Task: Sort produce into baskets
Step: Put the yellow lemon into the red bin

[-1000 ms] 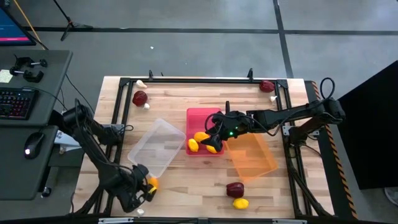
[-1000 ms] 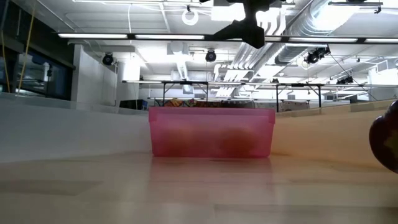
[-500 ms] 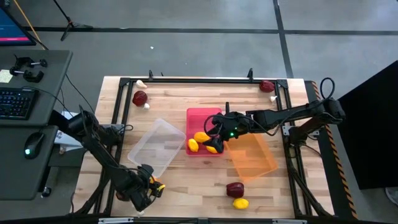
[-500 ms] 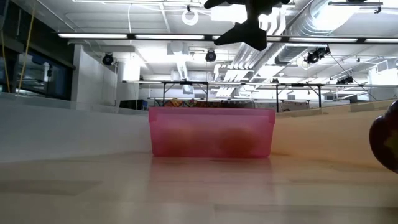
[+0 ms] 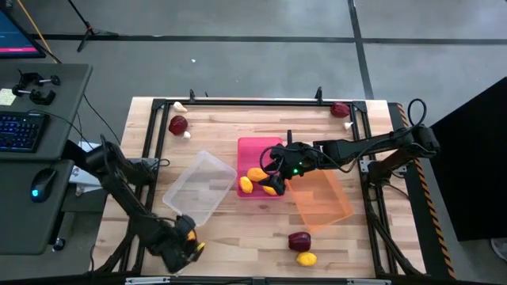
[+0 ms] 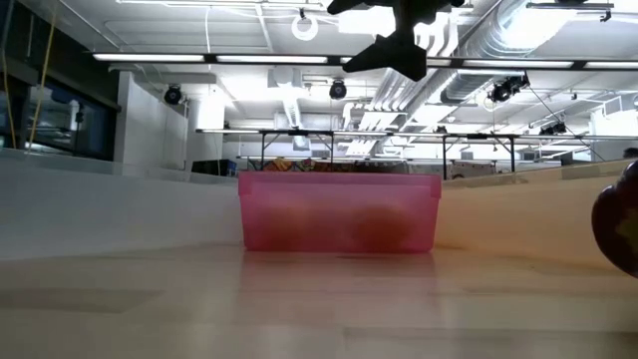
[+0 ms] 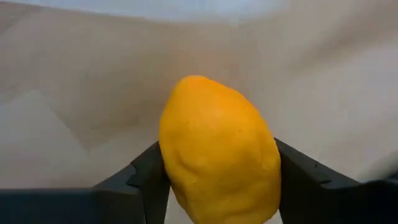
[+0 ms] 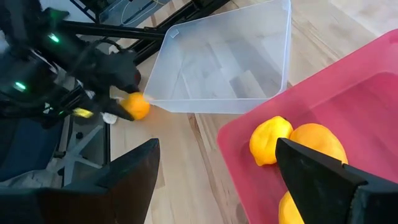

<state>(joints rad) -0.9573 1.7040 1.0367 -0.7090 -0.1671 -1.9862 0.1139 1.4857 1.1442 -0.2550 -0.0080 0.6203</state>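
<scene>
Both fingers (image 7: 146,171) flanking lemon (image 7: 219,149), tool (image 5: 186,241) low.

A grey floor (image 5: 238,63) is spreading out around the wooden counter (image 5: 238,131), crossed by dark lines, with a tripod foot (image 5: 93,33) standing on it. Beside the counter a dark desk (image 5: 47,158) is carrying a keyboard (image 5: 17,131) and a mouse (image 5: 38,190), and a screen corner (image 5: 16,28) is glowing pink and blue. Overhead, white ducts (image 6: 518,40) and strip lights (image 6: 199,58) are running across the ceiling, and dark windows (image 6: 60,130) are lining one wall.
</scene>
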